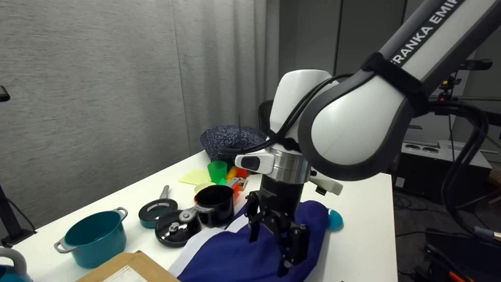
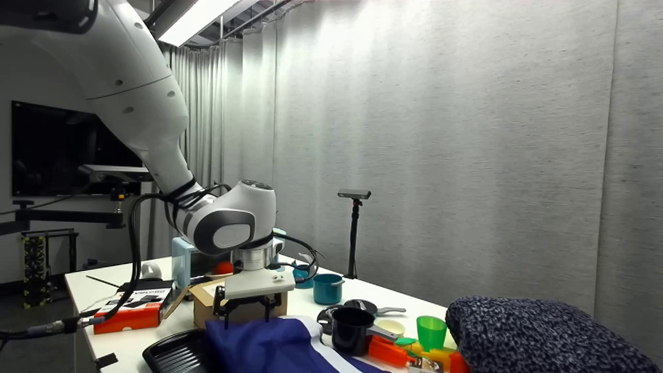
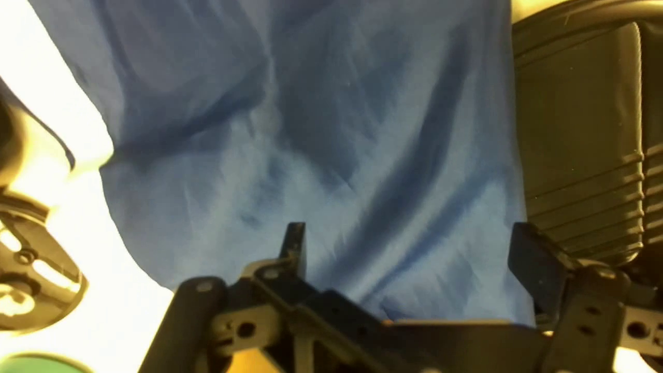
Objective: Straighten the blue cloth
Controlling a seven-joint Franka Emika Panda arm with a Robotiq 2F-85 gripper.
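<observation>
The large royal-blue soft fabric cloth (image 1: 235, 258) lies rumpled on the white table (image 1: 364, 219), around six o'clock in both exterior views; its white edge strip (image 2: 331, 355) shows towards its three-o'clock side in an exterior view. The black two-fingered claw (image 3: 412, 246) hangs over the cloth with its fingers spread wide, holding nothing; whether the tips touch the fabric, I cannot tell. In the wrist view a deep fold in the cloth runs from one o'clock down to six, and a black ridged tray (image 3: 575, 119) lies at three, partly hidden by the cloth. From the cloth, in an exterior view, a grey-handled glossy black pot (image 1: 217, 211) stands just beside it at eleven o'clock, a grey-knobbed round black lid (image 1: 180, 235) lies at ten, and a two-handled teal pot (image 1: 101, 250) stands well apart at nine. A bright-green flaring cup (image 1: 217, 171) stands farther out at eleven, near a dark grey-blue fuzzy mound (image 1: 229, 137).
</observation>
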